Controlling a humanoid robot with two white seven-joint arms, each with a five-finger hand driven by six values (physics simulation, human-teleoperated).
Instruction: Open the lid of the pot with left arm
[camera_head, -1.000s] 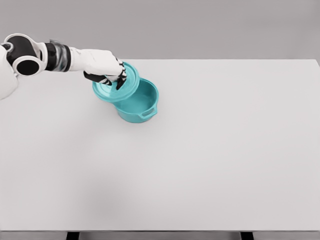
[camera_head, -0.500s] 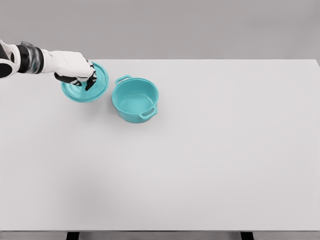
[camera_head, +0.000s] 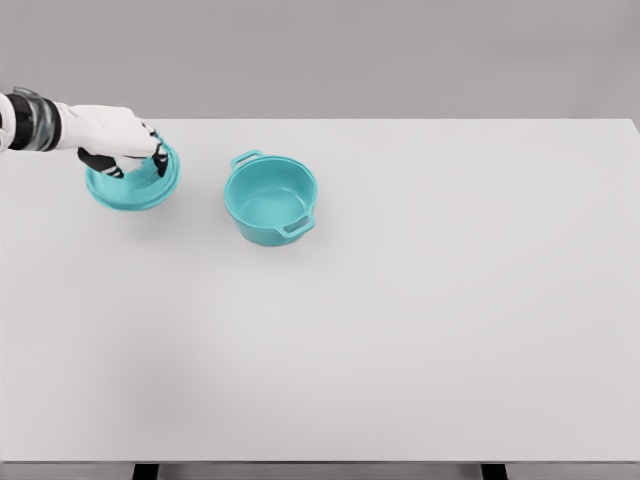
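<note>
Carried further left since the earlier frame, the teal lid (camera_head: 132, 182) hangs tilted under the left robot hand (camera_head: 128, 148), whose fingers clasp its top, well clear of the open pot (camera_head: 271, 201) to that hand's right; letting go before it meets the tabletop (camera_head: 420, 300) could make it roll.

Teal pot (camera_head: 271, 203) open (empty) — lid (camera_head: 133, 180) well left.

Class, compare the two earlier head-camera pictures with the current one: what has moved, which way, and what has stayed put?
The left hand, still gripping the teal lid, carried it off the pot and leftward across the table, away from the pot. The pot, now fully uncovered, stayed where it was, with its handles at the same angle. The lid has not been let go.
</note>
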